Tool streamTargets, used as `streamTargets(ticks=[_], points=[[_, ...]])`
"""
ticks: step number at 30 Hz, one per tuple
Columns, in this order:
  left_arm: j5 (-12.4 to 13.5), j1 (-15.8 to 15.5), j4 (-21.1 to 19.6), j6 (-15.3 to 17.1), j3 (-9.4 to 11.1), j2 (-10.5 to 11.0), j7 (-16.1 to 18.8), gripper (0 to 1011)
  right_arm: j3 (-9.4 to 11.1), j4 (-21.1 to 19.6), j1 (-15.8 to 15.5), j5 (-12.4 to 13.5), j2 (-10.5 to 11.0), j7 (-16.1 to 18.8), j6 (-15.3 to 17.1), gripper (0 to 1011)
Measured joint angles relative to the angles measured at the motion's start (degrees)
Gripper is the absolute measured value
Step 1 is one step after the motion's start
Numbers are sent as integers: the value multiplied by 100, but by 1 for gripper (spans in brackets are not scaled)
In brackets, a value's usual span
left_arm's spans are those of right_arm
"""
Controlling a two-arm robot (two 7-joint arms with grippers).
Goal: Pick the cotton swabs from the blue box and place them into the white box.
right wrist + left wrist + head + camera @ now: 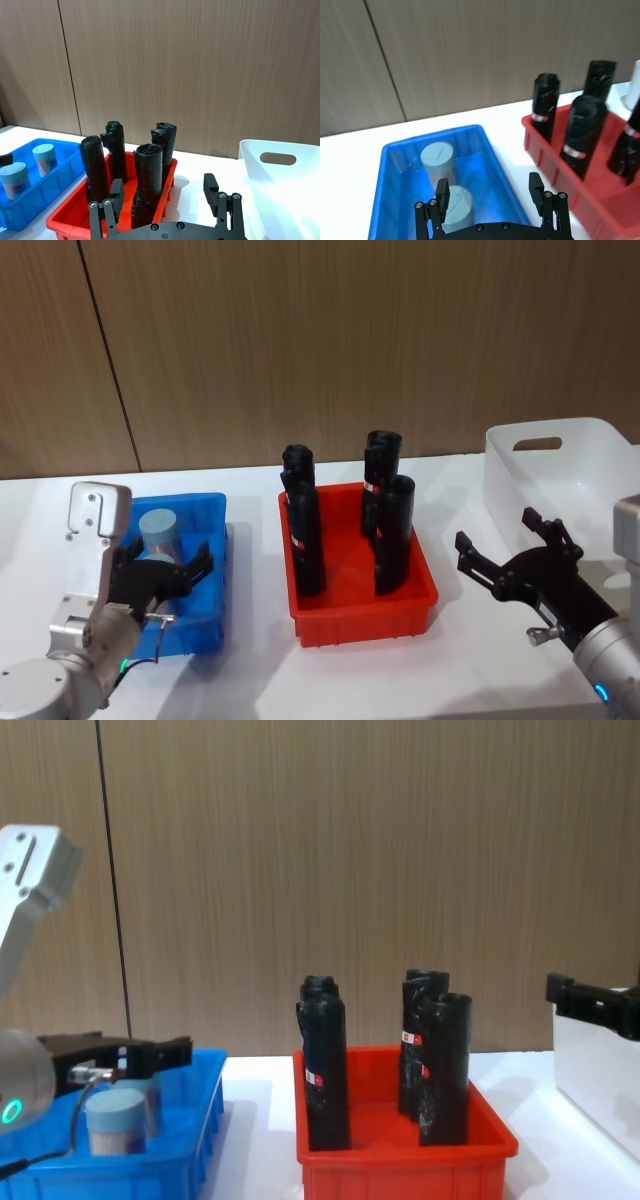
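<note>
The blue box (208, 504) sits at the table's left. Two cotton swabs jars stand in it, one farther (437, 159) and one nearer (458, 204); the head view shows a grey-blue lid (158, 527). My left gripper (178, 582) hovers open over the box's near half, and one of its fingers (442, 194) is right beside the nearer jar without holding it. My right gripper (505, 540) is open and holds nothing, between the red bin and the white box (520, 480) at the far right.
A red bin (350, 618) in the middle holds several tall black tubes (305, 530) that rise well above its rim, between the two boxes. A brown wood-panel wall runs behind the white table (250, 670).
</note>
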Motion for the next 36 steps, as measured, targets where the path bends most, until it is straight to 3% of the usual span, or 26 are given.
streamTargets(ticks=[16, 36], points=[[-136, -317, 737, 305, -201, -46, -56, 1004, 0, 0, 0, 0, 0, 0, 0, 1002], [-45, -725, 1605, 187, -299, -167, -708, 1004, 0, 0, 0, 0, 0, 0, 0, 1002]])
